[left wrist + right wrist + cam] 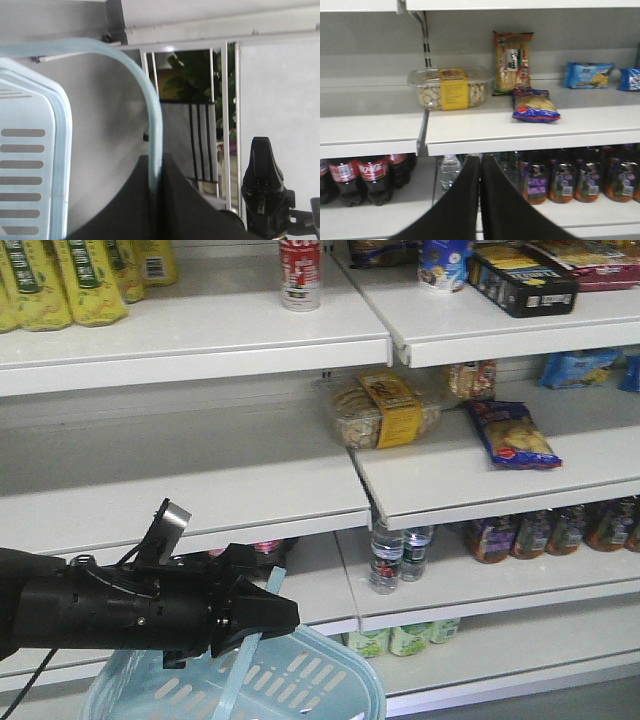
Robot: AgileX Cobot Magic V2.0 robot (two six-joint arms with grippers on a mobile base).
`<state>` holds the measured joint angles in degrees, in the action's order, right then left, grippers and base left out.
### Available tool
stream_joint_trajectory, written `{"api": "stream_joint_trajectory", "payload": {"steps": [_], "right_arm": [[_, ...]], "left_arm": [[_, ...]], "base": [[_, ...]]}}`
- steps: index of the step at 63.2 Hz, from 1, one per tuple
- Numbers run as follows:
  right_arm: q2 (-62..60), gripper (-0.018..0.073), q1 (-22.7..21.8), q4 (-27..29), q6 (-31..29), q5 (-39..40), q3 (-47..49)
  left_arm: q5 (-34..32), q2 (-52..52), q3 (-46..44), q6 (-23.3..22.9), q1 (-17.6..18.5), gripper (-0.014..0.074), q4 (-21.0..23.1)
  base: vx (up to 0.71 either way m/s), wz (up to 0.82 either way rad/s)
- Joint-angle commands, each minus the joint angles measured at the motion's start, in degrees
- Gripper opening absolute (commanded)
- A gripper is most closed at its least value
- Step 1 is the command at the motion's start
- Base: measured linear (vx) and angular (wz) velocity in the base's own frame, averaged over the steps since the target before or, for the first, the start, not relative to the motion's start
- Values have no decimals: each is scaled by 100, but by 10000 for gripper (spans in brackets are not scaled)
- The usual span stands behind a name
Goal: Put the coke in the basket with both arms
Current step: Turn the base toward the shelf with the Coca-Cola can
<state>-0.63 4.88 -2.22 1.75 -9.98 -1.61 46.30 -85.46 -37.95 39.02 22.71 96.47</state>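
Note:
The coke [300, 274] stands upright on the top shelf, red top, white lower part. The light blue basket [330, 685] hangs at the bottom of the front view. My left gripper [287, 614] is shut on its pale blue handle [243, 665]. In the left wrist view the handle [158, 120] runs between the closed fingers of the left gripper [155, 160], with the basket's slotted side [30, 165] at left. My right gripper [480, 160] is shut and empty, facing the shelves below the middle shelf. It does not show in the front view.
Yellow-labelled bottles [85, 280] stand at the top left. A clear cookie box [385, 410] and a blue snack bag [515, 435] lie on the middle shelf. Dark cola bottles [362, 177], a water bottle [449, 172] and purple-labelled bottles [565, 180] fill the lower shelf.

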Motion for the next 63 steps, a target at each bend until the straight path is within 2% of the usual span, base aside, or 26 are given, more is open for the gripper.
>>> {"api": "stream_joint_trajectory", "payload": {"steps": [1,26,63], "right_arm": [[-70,-10,-11,-19,-36,424,-43],[-70,-10,-11,-19,-36,424,-43],[-70,-10,-11,-19,-36,416,-43]], "left_arm": [[324,227,-138,6,22,-6,417],[324,227,-138,6,22,-6,417],[323,227,-138,6,22,-6,418]], "base": [[10,51],[8,39],[4,12]]}}
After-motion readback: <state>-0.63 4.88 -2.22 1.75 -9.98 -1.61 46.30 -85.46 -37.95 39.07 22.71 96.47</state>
